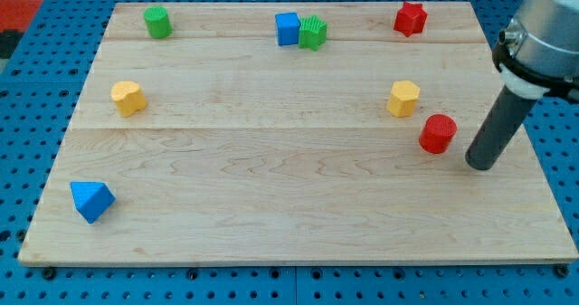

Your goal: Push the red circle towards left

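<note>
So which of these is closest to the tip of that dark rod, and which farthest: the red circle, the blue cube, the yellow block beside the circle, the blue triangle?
1. Red circle, just left of my tip.
2. Yellow block, up and left of the circle.
3. Blue cube, near the view's top, touching a green block.
4. Blue triangle, at the view's bottom left.

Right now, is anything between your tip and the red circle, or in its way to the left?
Nothing sits between my tip and the red circle; the tip is just to its right, slightly lower. The yellow block stands up-left of the circle, near the leftward path but not squarely in it.
</note>
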Controlling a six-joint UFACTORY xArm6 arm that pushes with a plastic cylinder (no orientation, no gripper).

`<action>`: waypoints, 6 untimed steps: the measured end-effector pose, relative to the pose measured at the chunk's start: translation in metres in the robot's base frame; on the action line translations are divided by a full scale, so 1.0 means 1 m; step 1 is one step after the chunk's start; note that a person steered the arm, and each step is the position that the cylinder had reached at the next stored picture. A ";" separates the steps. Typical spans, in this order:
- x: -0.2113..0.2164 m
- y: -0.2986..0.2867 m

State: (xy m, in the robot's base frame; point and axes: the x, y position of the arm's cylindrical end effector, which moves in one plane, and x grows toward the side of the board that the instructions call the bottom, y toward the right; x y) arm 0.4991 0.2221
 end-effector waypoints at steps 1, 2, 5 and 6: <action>0.000 0.001; -0.002 0.026; -0.048 0.008; -0.048 0.006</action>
State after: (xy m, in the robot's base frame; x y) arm 0.4512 0.2280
